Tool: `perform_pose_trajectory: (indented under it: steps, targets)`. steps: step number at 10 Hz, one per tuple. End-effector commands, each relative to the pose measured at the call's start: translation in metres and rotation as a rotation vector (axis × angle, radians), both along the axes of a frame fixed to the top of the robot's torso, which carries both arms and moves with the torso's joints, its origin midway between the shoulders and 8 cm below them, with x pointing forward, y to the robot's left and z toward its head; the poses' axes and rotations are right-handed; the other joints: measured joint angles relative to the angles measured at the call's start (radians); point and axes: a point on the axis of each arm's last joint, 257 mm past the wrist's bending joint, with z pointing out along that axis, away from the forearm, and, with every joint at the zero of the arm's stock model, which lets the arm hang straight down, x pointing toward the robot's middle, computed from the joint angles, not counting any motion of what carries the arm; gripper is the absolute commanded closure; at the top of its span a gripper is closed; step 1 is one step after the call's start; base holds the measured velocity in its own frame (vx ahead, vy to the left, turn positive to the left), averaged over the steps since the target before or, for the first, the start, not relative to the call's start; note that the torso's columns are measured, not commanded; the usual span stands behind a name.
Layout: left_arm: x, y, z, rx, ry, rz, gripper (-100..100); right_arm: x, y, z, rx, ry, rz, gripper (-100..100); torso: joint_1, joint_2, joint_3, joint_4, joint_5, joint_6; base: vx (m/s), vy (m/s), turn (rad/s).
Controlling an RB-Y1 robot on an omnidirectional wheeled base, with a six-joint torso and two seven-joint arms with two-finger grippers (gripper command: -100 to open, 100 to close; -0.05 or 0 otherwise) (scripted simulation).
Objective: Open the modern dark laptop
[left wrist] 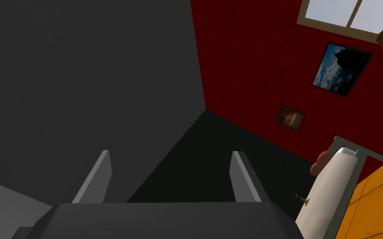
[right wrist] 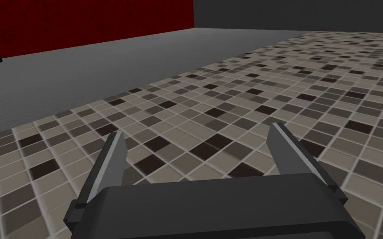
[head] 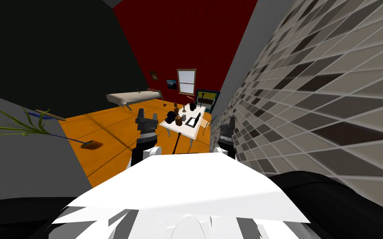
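A dark laptop [head: 193,121] lies on a small white table [head: 185,130] some way ahead across the orange floor; its lid looks partly raised, though I cannot tell by how much. Both arms are held up in front of me, well short of the table. My left gripper [head: 141,113] [left wrist: 172,176] is open with nothing between its fingers, raised beside a dark wall. My right gripper [head: 231,123] [right wrist: 199,157] is also open and empty, close to a tiled wall.
Several dark pots and a brown vase [head: 179,120] share the table with the laptop. A chair [head: 207,123] stands at its right side. The tiled wall [head: 311,103] runs close on my right. A bed [head: 131,97] is at the back left, and a potted plant [head: 90,145] stands at the left.
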Motion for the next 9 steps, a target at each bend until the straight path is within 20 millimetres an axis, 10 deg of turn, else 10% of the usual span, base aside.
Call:
perform_pose_trajectory:
  steps: [1, 9]
  targets:
    - [0.0000, 0.0000, 0.0000, 0.000, 0.000, 0.000, 0, 0.0000, 0.0000, 0.0000, 0.000, 0.000, 0.000, 0, 0.000, 0.040, -0.082, 0.041, 0.000, 0.000, 0.000, 0.000, 0.000]
    - [-0.0001, 0.0000, 0.0002, 0.000, 0.000, 0.000, 0, -0.0001, 0.0000, 0.0002, 0.000, 0.000, 0.000, 0, 0.000, 0.618, -1.234, 0.617, 0.000, 0.000, 0.000, 0.000, 0.000]
